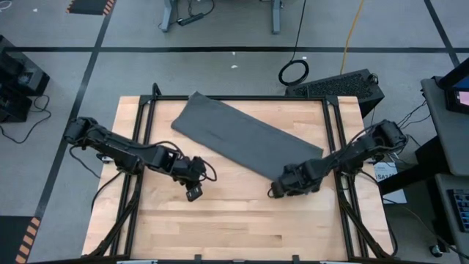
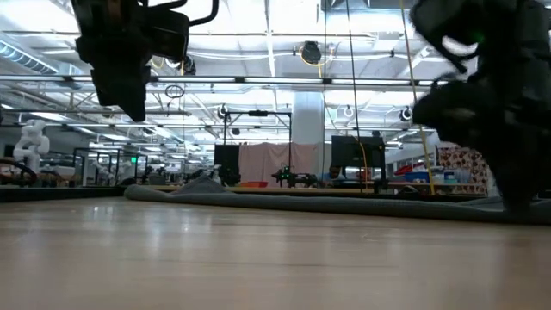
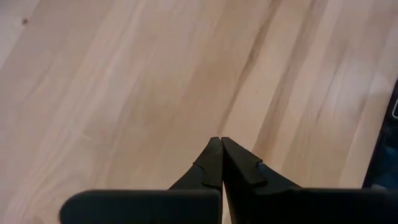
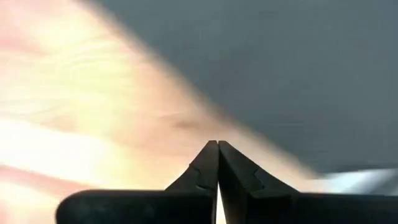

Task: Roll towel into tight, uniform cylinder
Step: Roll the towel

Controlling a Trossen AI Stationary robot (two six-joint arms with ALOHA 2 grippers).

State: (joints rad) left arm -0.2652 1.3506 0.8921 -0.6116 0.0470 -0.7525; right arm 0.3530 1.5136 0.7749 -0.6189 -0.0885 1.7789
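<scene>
High view: dark grey towel (image 1: 245,136) lies flat, unrolled, slanted across the worktop (image 1: 220,220); left pincer (image 1: 193,193) and right pincer (image 1: 277,189) both closed, empty.

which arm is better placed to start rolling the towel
Probably the right. Its shut pincer sits at the towel's near right corner, the cloth edge just ahead of it. The left pincer, also shut, hovers over bare table, farther from the cloth.

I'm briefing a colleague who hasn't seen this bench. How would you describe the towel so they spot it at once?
Start from the wooden table seen from above. On its far half a flat, dark grey towel lies slantwise, from the far left toward the right arm's shut claw. It is the only cloth there, a soft matte rectangle, unlike the glossy black arms.
</scene>
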